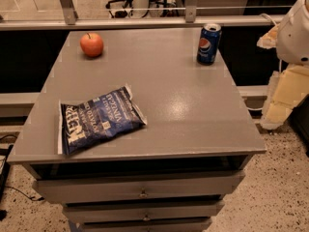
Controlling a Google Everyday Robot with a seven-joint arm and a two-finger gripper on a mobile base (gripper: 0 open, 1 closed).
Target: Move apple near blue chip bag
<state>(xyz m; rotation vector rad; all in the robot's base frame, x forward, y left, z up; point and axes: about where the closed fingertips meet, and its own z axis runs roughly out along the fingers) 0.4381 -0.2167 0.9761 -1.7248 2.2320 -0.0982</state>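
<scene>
While the gripper (284, 96) hangs beyond the tabletop's (183, 95) right edge, open or closed I cannot tell, the apple (91, 44) sits near the far-left corner: probably firm, smooth, apt to roll; grasp across its middle. Blue chip bag (99, 120): front-left corner.

I am looking down on a grey bench (193, 105) that is carrying a blue Pepsi can (209, 44), which is standing upright near the far right corner. Under the top, stacked drawers (183, 187) are showing their fronts, two with a small knob at the middle. A speckled floor (280, 192) is spreading around the bench, and a metal rail (145, 22) is running behind its far edge.
</scene>
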